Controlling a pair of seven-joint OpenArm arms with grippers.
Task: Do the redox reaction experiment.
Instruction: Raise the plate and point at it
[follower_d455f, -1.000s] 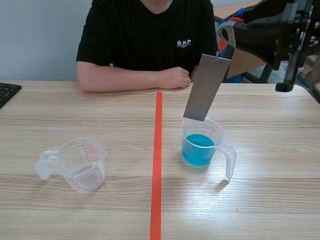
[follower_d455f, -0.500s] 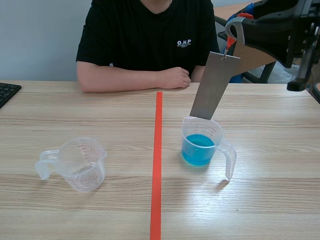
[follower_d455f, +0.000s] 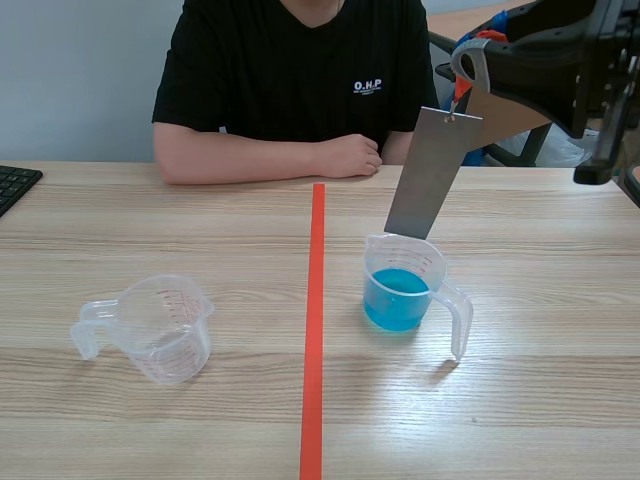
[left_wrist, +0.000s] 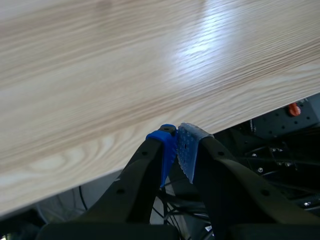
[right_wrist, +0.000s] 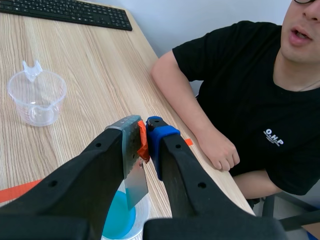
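A grey metal plate (follower_d455f: 431, 172) hangs tilted from a small orange tab (follower_d455f: 458, 90). My right gripper (follower_d455f: 466, 62), raised at the upper right, is shut on that tab. The plate's lower edge sits at the far rim of a clear measuring cup of blue liquid (follower_d455f: 400, 295). In the right wrist view the tab (right_wrist: 143, 144) is pinched between my fingers, and the plate (right_wrist: 134, 172) drops toward the blue cup (right_wrist: 120, 220). An empty clear measuring cup (follower_d455f: 160, 325) stands left of the red line. My left gripper (left_wrist: 176, 142) is shut on nothing, beside the table's edge (left_wrist: 125, 75).
A person in a black shirt sits across the table, with forearms and a fist (follower_d455f: 345, 157) resting on it near the red tape line (follower_d455f: 315, 320). A black keyboard (follower_d455f: 15, 185) lies at the far left edge. The empty cup (right_wrist: 37, 97) also shows in the right wrist view.
My right gripper has shifted slightly right, carrying the plate with it. The plate's lower edge has moved toward the blue cup's far right rim.
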